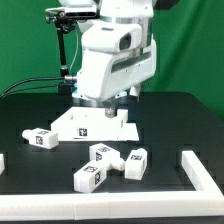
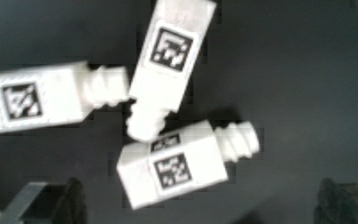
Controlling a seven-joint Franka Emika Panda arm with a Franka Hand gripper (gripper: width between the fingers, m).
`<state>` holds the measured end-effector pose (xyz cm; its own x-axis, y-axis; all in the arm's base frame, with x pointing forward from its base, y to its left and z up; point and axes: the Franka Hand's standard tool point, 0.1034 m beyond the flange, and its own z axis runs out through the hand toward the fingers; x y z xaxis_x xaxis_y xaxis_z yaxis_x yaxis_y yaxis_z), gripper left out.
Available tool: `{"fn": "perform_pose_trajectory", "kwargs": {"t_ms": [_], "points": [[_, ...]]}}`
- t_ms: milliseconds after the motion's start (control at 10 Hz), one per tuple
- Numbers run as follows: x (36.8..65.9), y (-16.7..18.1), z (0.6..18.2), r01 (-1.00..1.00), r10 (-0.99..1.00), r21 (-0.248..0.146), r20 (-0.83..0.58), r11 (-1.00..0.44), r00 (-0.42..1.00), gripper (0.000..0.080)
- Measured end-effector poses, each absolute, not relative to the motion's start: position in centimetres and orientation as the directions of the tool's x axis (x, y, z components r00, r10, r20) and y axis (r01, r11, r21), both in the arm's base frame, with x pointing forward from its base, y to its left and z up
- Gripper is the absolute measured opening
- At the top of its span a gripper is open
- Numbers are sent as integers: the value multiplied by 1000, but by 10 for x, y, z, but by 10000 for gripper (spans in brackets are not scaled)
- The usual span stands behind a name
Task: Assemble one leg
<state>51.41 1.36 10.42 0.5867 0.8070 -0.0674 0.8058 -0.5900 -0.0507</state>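
Three legs lie in a cluster on the black table near the front: one, one and one. A fourth leg lies alone toward the exterior view's left. The wrist view shows the three clustered legs close together: one, one and one, each a white peg-block with a tag. My gripper hangs above the table, behind the cluster. In the wrist view the gripper is open and empty. Its dark fingers stand wide apart on either side of the nearest leg.
The large flat white square panel lies under and just behind the gripper. A white L-shaped bar lies at the front on the exterior view's right. A small white piece shows at the left edge. A green backdrop is behind.
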Motion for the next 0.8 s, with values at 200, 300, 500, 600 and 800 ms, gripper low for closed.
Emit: {"fn": "perform_pose_trajectory", "kwargs": {"t_ms": [200,300,500,600,800], "points": [[526,-8,90,780,782,-56,-73,-623,619,649],[529,-10,76,788,789,-41,-55,-614,612,649],[525,-17,54,790,791,-36,-45,-612,611,649],[526,-19,47,794,794,-26,-35,-608,607,649],[521,-23,33,795,795,-30,-35,-606,605,649]]}}
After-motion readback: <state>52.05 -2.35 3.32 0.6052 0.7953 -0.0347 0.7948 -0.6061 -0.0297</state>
